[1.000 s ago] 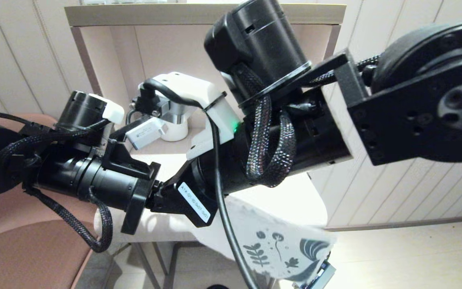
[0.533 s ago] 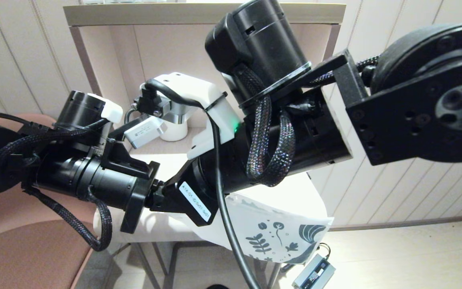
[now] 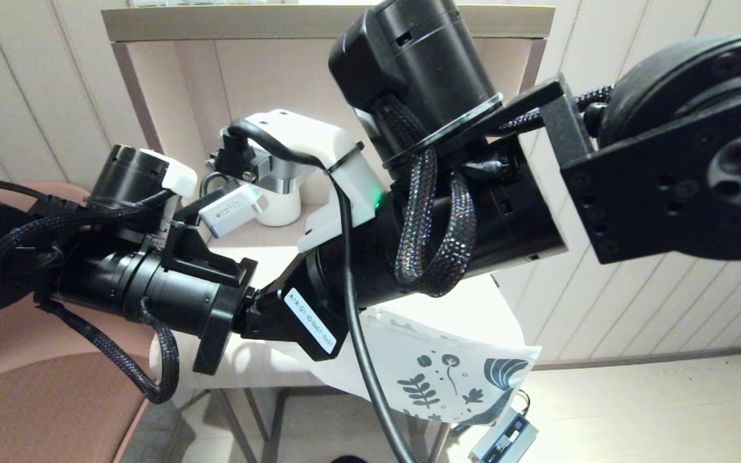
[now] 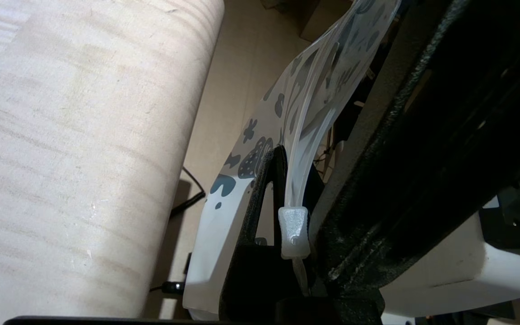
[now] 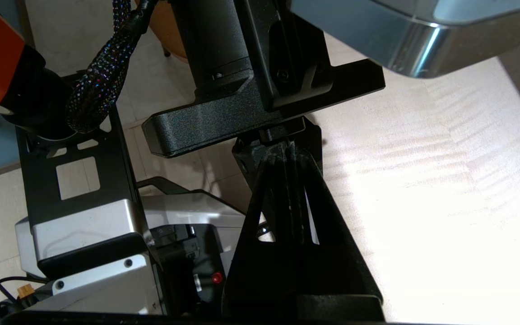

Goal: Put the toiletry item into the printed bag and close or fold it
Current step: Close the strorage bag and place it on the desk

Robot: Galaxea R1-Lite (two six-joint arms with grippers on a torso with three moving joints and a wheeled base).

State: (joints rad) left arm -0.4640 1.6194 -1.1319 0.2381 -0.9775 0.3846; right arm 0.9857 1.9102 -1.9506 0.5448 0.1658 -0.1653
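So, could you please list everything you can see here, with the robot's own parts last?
bag: one, white with dark teal prints, hanging past the table's front edge, clamped at its slider end
mug: one, white, back of the table, mostly hidden
table: one, pale cream, under a shelf
chair: one, pinkish brown, left of the table
left gripper: shut on the bag
right gripper: shut, most likely on the bag's end, over the table

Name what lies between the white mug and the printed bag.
The right arm crosses between the mug and the printed bag; the head view shows it.
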